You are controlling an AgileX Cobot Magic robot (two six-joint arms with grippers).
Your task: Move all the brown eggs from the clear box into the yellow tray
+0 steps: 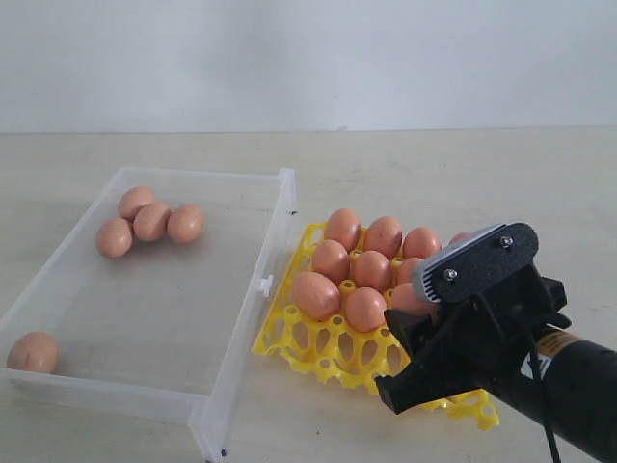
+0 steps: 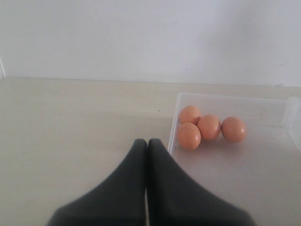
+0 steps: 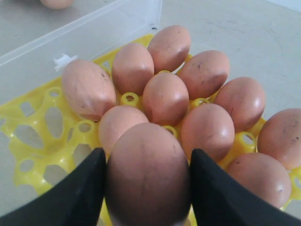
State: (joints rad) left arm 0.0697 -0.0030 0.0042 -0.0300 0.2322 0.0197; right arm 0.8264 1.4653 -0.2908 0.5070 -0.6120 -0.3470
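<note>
Brown egg (image 3: 147, 176), smooth pinkish oval, we saw clamped between the right gripper's (image 3: 147, 157) black fingers (image 3: 77, 190), long axis along them, above the bright yellow lattice tray (image 3: 11, 113); the left gripper's (image 2: 147, 143) jaws met.

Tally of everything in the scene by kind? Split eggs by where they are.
Clear rectangular plastic box: 1
Yellow plastic lattice egg tray: 1
Pinkish-brown oval eggs: 16 (5 in box, 10 in tray, 1 in right gripper)
Total: 18
</note>
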